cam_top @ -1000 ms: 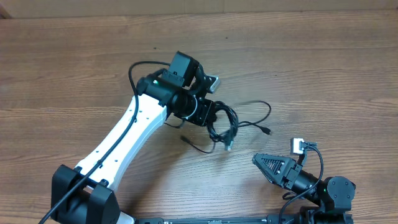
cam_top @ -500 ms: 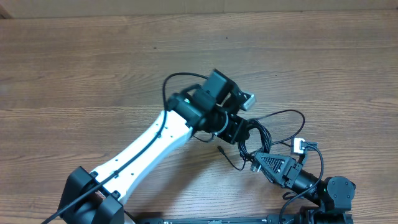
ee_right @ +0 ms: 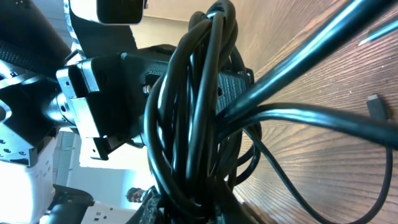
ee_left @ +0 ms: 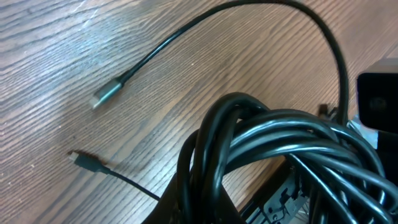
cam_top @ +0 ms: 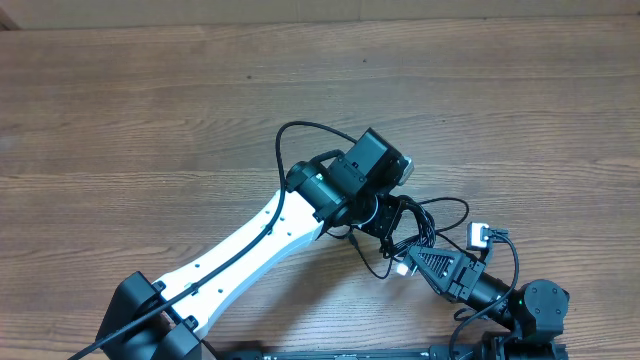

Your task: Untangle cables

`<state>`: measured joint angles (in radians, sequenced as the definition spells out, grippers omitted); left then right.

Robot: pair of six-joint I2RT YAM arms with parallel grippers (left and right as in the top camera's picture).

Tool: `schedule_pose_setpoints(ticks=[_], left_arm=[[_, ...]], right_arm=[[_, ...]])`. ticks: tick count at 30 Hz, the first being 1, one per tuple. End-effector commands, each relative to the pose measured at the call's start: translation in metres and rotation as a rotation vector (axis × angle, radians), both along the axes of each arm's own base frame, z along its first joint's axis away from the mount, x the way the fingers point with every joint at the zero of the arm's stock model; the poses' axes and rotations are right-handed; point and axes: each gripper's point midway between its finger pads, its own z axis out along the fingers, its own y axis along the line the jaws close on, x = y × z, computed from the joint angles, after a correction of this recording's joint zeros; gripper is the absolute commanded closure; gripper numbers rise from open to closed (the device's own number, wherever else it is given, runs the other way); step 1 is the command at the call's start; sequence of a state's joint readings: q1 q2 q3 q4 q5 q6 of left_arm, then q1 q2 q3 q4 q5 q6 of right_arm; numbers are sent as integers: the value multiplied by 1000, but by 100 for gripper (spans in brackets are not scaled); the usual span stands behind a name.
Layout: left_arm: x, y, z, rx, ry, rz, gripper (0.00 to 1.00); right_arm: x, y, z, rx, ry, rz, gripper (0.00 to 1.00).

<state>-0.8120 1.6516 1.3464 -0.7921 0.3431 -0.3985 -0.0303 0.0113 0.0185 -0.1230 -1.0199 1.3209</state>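
Black cables (cam_top: 420, 222) hang bunched in the left gripper's (cam_top: 392, 220) clenched jaws. The right gripper (cam_top: 413, 259) sits just beside that gripper, its jaws nearly shut. Best to pinch one outer loop and pull away slowly.

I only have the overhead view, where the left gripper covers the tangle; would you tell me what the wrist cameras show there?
Observer: In the left wrist view the cables form one thick coil of many overlapping loops, right up against the camera.
Operator: Thank you. Are any ends free of it?
Observer: Yes, a grey plug hangs above the table, on a strand that arcs out from the coil.
Operator: And from the right side?
Observer: The right wrist view shows the coil directly before that camera, between it and the left gripper.
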Motion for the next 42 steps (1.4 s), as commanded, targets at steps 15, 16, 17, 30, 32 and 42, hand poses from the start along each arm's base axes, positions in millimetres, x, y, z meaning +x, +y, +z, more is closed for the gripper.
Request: schedule_pose_setpoints(ticks=[15, 16, 17, 30, 32, 42], left_arm=[[13, 20, 8, -90, 204, 157, 96], [11, 17, 13, -127, 227, 143, 96], [10, 13, 19, -169, 246, 118, 96], [-3, 4, 48, -364, 301, -60, 96], [-5, 3, 50, -376, 291, -88, 96], [4, 30, 51, -363, 286, -54, 96]], right_arm=[[-2, 2, 0, -35, -72, 18, 86], [-1, 1, 0, -37, -76, 13, 86], [0, 1, 0, -37, -76, 5, 85], [25, -18, 5, -68, -127, -174, 62], [27, -20, 5, -107, -175, -190, 48], [40, -34, 7, -212, -292, -296, 18]])
